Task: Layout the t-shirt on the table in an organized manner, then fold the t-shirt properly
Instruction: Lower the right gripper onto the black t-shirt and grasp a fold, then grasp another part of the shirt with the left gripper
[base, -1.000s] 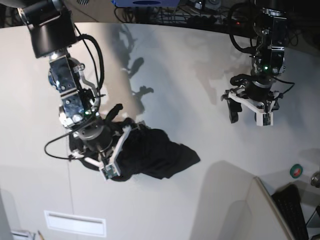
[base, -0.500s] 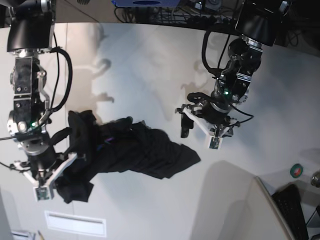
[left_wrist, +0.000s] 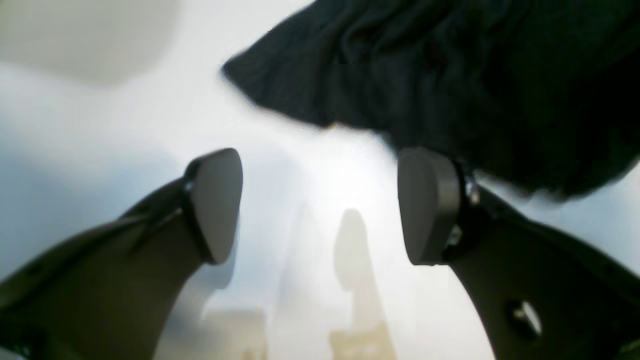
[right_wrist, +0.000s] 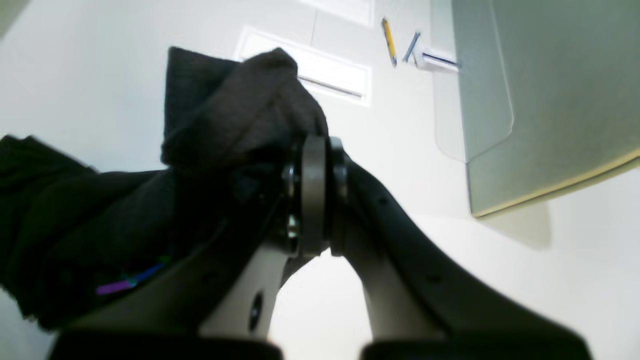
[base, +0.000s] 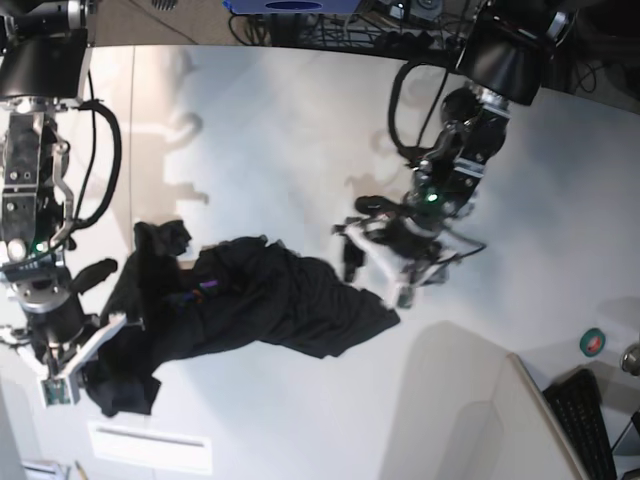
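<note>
Right gripper (base: 60, 375): at the left end of the crumpled black cloth t-shirt (base: 270, 305), its dark jaws pressed together on a bunched fold of that shirt, lifting the fold off the smooth white tabletop (base: 270, 130).
T-shirt: stretched in a rumpled band across the tabletop, from the raised bunch in the right gripper to a pointed corner lying flat at its other end; a small patch of purple and blue print shows near the raised end.
Left gripper (base: 375, 275): just beside the shirt's pointed corner, low over the tabletop, jaws standing wide apart with nothing between them; in the left wrist view one grey pad (left_wrist: 430, 205) sits at the edge of the black cloth.
</note>
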